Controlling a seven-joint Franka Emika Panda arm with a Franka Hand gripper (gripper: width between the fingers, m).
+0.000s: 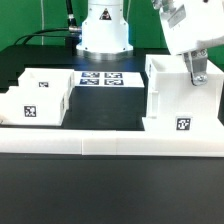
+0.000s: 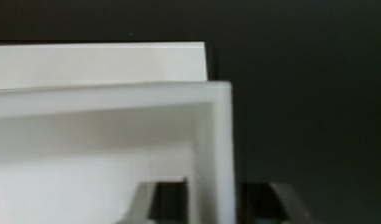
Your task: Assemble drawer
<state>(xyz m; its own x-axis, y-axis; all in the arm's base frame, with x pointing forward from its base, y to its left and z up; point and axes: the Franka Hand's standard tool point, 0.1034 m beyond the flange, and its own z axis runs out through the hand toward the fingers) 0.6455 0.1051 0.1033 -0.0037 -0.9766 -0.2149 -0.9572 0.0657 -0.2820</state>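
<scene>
The tall white box housing stands on the table at the exterior view's right, with a square tag on its front. My gripper comes down from above onto the housing's top edge. In the wrist view my gripper straddles a thin white wall of the housing. One dark finger sits on each side, and the pads lie against the wall. A smaller white open-top tray with a tag sits at the exterior view's left. A second tray with a tag sits behind it.
The marker board lies flat in the middle in front of the robot base. The long low white border bar runs along the front of the table.
</scene>
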